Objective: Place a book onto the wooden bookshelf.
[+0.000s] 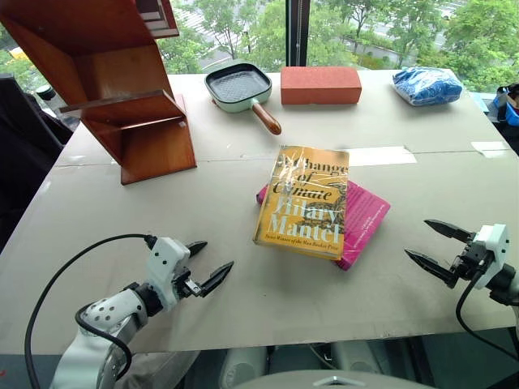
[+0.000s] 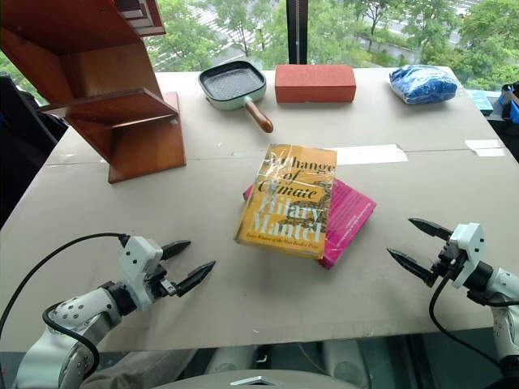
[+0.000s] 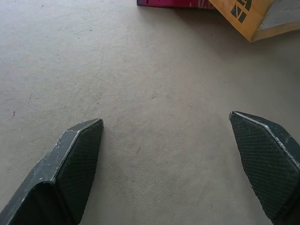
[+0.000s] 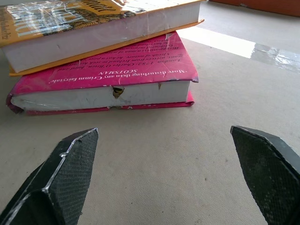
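1. From the head cam I've got the book [image 1: 304, 203], the yellow-orange Hilary Mantel paperback in its shiny plastic wrap, lying face up near the middle of the bench [image 1: 203, 235]. It sits on top of a bright pink book [image 1: 362, 220], skewed so the pink one sticks out on the robot's right side.
2. The wooden bookshelf [image 1: 122, 81] is at the far left corner of the bench, reddish-brown with slanted panels. It's well apart from the book.
3. Along the far edge, from the shelf going right: a pale green grill pan [image 1: 239, 86] with a wooden handle pointing back toward me, a red-brown brick [image 1: 321, 85], and a blue crumpled bag [image 1: 427, 85].
4. A strip of clear tape [image 1: 381, 156] lies flat on the bench just past the books.
5. Left gripper [image 1: 204, 267] hovers over the near left part of the bench, aimed toward the books. Its fingers [image 3: 79, 154] are spread wide with nothing between them; the wrist cam has bare bench under them, with the corners of both books at the far side.
6. Right gripper [image 1: 436, 247] is at the near right, pointing in toward the books. Its fingers [image 4: 70, 164] are spread apart too, nothing gripped. Its wrist cam looks straight at the page edges of the two stacked books, pink under yellow, with a small tear in the pink one's wrap.
7. Neither gripper touches the book; both are a fair gap away from it.
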